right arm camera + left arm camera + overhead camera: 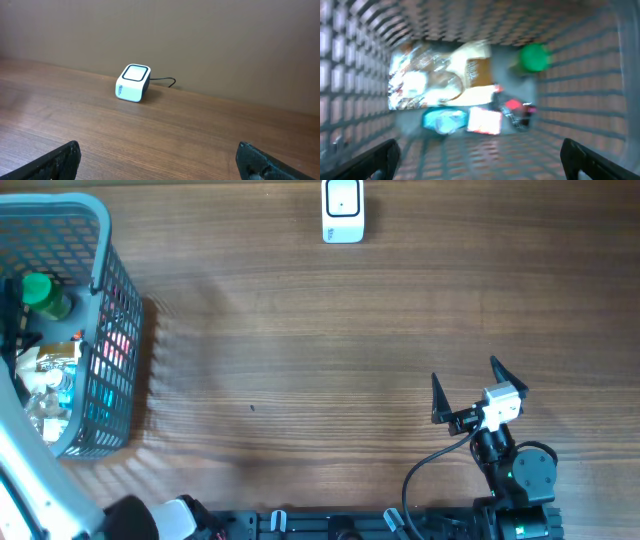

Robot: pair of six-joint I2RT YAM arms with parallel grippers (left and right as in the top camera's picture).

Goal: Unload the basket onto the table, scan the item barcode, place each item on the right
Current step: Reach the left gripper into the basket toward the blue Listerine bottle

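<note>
Your left claw points down into the basket, spread wide, holding nothing. Below it lie a green-capped bottle, a clear snack bag and smaller packets, all blurred. The basket sits at the far-left corner of the table. The scanner is mid far edge. Your right claw, near the front-right corner, is fully spread and empty.
</note>
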